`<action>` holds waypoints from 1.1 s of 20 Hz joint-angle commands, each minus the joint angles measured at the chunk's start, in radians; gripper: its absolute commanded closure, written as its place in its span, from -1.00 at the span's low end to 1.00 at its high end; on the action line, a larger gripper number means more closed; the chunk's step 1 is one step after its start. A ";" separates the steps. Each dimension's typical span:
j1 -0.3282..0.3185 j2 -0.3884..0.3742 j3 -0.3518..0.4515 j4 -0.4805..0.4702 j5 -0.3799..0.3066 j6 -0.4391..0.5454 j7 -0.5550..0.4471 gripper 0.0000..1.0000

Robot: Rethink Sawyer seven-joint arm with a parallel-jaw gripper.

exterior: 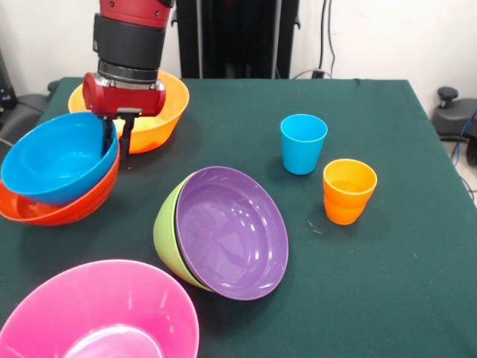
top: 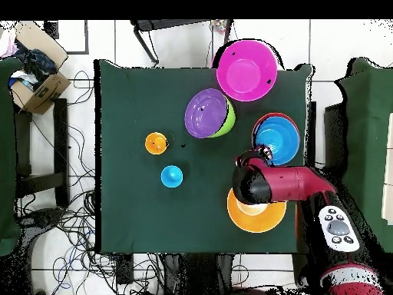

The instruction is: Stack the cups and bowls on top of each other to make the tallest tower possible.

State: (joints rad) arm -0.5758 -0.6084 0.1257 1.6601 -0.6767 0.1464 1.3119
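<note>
Front view cuts the pink bowl (exterior: 100, 309) off at the bottom edge, so only its far rim and part of its inside show. The arm's red wrist hides part of the big orange bowl (exterior: 153, 112) at the far left of the green table (exterior: 358, 246). The gripper (exterior: 118, 138) hangs below that wrist with 2 dark fingers (exterior: 127, 136) pointing down. One finger drops inside the far rim of the blue bowl (exterior: 59, 160) and the other stands outside it, so they straddle the rim with a gap between them. Whether they touch the rim is hard to make out.

The blue bowl sits tilted inside a red-orange bowl (exterior: 63, 205) at the left edge, just beside the big orange bowl. Near the middle, a purple bowl (exterior: 231, 233) lies tipped on its side, nested in a green bowl (exterior: 168, 227) of which a broad part of the outer side shows. To the right stand the blue cup (exterior: 303, 143) and the orange cups (exterior: 349, 191), upright and near each other but apart; a seam on the orange ones suggests 2 nested.

In the overhead view the arm covers much of the big orange bowl, and the gripper is buried under the wrist by the blue bowl's rim.
</note>
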 commanded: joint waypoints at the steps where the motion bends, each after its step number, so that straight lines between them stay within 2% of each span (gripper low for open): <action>1: 0.013 -0.092 0.010 -0.074 -0.056 0.114 -0.031 1.00; 7: 0.031 -0.166 -0.018 -0.049 -0.046 0.157 -0.036 1.00; 10: 0.059 -0.179 -0.048 -0.035 -0.044 0.164 -0.001 1.00; 14: 0.114 -0.191 -0.093 -0.015 -0.033 0.188 0.051 1.00; 18: 0.189 -0.181 -0.162 0.004 -0.017 0.181 0.144 1.00; 22: 0.242 -0.186 -0.207 0.031 0.016 0.186 0.180 1.00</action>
State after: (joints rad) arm -0.4204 -0.7698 -0.0440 1.6624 -0.6761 0.2451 1.3119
